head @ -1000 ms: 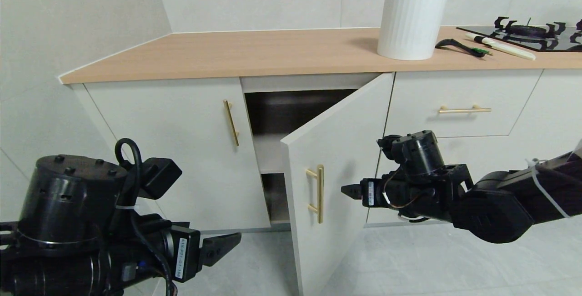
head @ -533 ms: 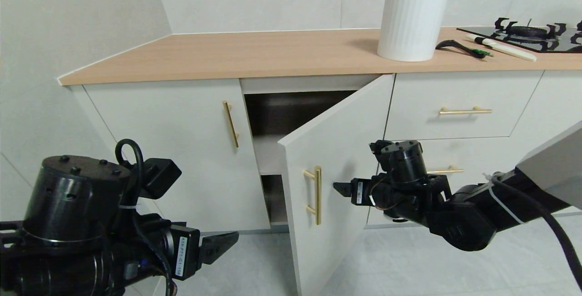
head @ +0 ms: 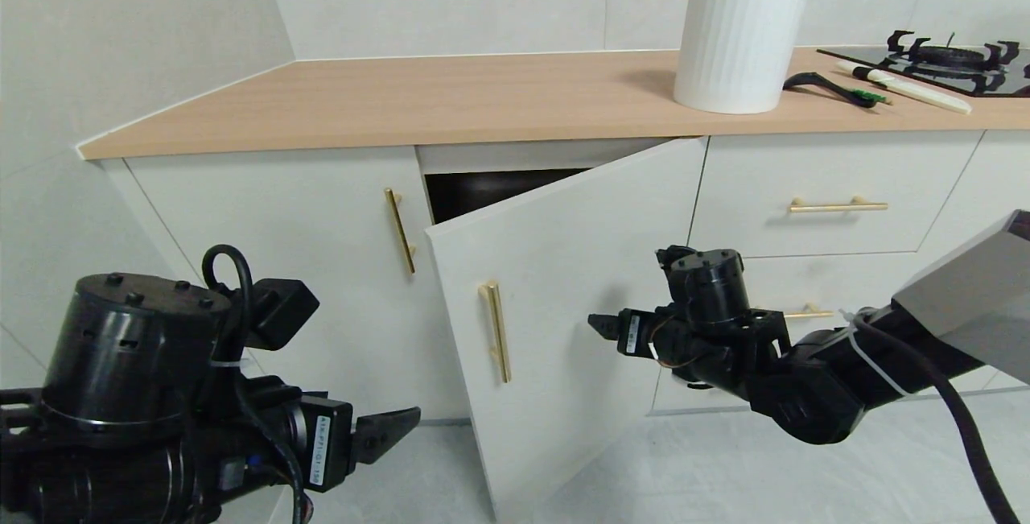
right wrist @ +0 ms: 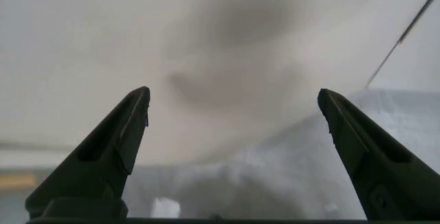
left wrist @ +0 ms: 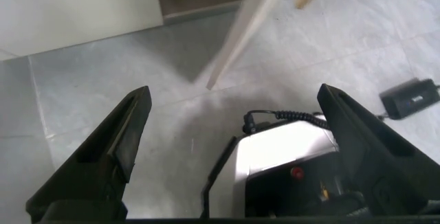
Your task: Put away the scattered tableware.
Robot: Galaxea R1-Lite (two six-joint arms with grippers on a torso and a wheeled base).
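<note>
On the wooden counter at the far right lie a black utensil with a green tip and a long white utensil. Below the counter, a white cabinet door with a gold handle stands partly open, a dark gap showing at its top. My right gripper is open, its tip at the door's outer face, right of the handle. My left gripper hangs low at the left, open and empty above the floor.
A tall white ribbed container stands on the counter beside the utensils, with a black gas hob behind them. Drawers with gold handles sit right of the door. A shut cabinet door is on the left. The door's lower edge hangs over grey floor tiles.
The cabinet door has swung part of the way towards shut, with my right gripper following it leftward. The head camera has shifted a little. The left arm has stayed put.
</note>
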